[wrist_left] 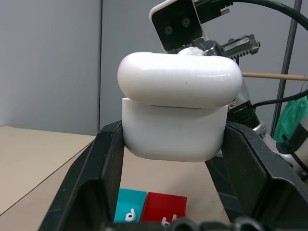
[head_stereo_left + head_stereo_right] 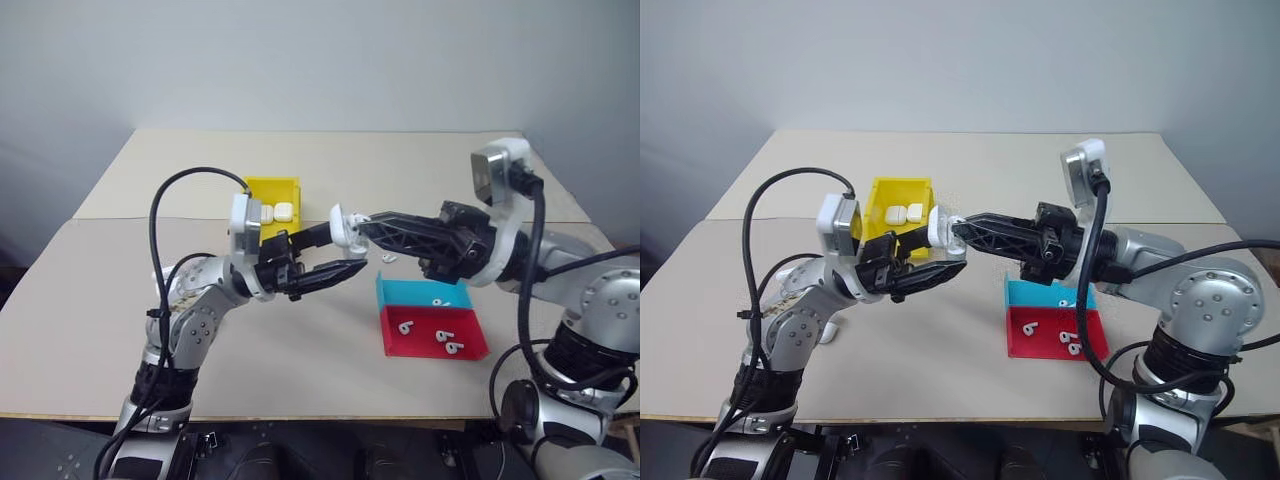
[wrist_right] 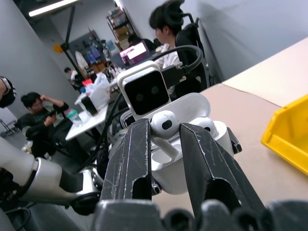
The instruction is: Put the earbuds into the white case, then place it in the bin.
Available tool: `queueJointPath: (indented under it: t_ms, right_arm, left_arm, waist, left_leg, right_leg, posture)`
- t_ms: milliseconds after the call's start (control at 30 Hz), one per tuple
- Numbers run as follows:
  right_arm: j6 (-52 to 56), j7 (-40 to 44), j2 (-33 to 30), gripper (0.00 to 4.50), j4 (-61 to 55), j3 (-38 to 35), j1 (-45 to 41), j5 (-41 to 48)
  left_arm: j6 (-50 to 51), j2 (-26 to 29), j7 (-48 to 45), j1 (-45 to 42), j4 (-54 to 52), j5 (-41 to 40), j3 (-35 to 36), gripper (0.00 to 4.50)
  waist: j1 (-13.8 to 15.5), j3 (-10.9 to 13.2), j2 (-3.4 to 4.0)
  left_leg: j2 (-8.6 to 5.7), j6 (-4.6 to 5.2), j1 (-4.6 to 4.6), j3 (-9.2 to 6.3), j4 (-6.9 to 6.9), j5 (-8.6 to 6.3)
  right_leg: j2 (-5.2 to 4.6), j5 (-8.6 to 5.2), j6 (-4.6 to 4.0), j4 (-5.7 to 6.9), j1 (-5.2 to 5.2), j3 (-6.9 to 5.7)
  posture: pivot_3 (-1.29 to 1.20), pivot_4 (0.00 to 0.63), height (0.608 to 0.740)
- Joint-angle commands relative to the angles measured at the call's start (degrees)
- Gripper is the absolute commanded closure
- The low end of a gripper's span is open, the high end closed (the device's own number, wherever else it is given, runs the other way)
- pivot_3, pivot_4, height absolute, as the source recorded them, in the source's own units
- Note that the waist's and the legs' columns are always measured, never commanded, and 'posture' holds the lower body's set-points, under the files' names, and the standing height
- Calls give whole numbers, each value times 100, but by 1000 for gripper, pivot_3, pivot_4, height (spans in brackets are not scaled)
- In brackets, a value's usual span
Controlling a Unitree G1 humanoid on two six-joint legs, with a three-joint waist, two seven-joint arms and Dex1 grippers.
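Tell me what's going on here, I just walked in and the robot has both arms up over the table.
The left gripper is shut on the white case, holding it above the table with its lid open. The right gripper pinches an earbud right at the open case, where another earbud already sits. The yellow bin behind holds two more white cases. More earbuds lie in the cyan tray and the red tray.

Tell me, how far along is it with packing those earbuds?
Midway. The left gripper holds the white case open above the table. One earbud already sits inside; the right gripper holds a second earbud at the opening. Left: seat it, close the lid, drop the case into the yellow bin.
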Motion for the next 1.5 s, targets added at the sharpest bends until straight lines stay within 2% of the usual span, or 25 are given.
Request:
queueJointPath:
  t_ms: [33,467,567,767,1100,1200,1300,1500]
  right_arm:
    - [-240,100,-311,3546,-182,221,125,166]
    - [-850,257,-972,3546,-221,911,325,244]
    - [-843,113,-1085,2829,-133,1079,268,206]
    - [-945,68,-1288,760,-65,1164,205,235]
    - [-1130,352,-1837,760,-9,850,276,517]
    - [-1329,764,-2108,1304,-123,680,383,505]
    - [-1567,1052,-2286,2262,-181,904,208,117]
    - [-1947,1714,-2582,4331,59,2449,-1088,-1581]
  left_arm:
    - [-85,-56,-56,-149,-78,-7,4,1734]
    - [-165,-121,-120,-168,-33,100,14,1734]
    - [-173,-138,-132,-181,-21,120,24,1734]
    - [-167,-170,-158,-174,-35,147,20,1734]
    - [-146,-174,-240,-107,-4,192,-3,1734]
    - [-74,-71,-338,-74,76,272,-57,1734]
    - [-13,64,-390,-127,248,515,-239,1734]
    - [-186,311,-621,-359,509,1263,-874,1734]
  waist:
    - [0,0,0]
    - [-4,0,-1]
    - [-5,0,-1]
    - [0,0,-1]
    - [3,1,-1]
    - [6,1,-2]
    - [-7,1,-2]
    - [-41,1,1]
  left_leg:
    - [0,0,0,-1,0,0]
    - [0,3,-3,-4,0,-2]
    - [0,3,-3,-4,0,-2]
    - [0,3,-6,-5,0,-2]
    - [0,5,-8,-6,1,-3]
    - [-1,6,-9,-6,1,-4]
    - [-1,7,-8,-6,1,-4]
    - [3,7,-5,-7,0,-4]
  right_leg:
    - [0,0,0,0,0,0]
    - [0,0,1,-3,-1,-1]
    - [0,0,1,-2,-1,-2]
    - [0,0,1,-4,-2,-2]
    - [0,0,1,-6,-2,-4]
    - [-1,0,1,-8,-2,-4]
    - [-1,0,2,-7,-2,-4]
    - [4,-1,3,-3,-7,-2]
  posture:
    - [0,150,740]
    - [0,150,740]
    - [0,150,740]
    - [0,150,740]
    - [0,150,740]
    - [0,150,740]
    - [0,150,740]
    - [0,150,740]
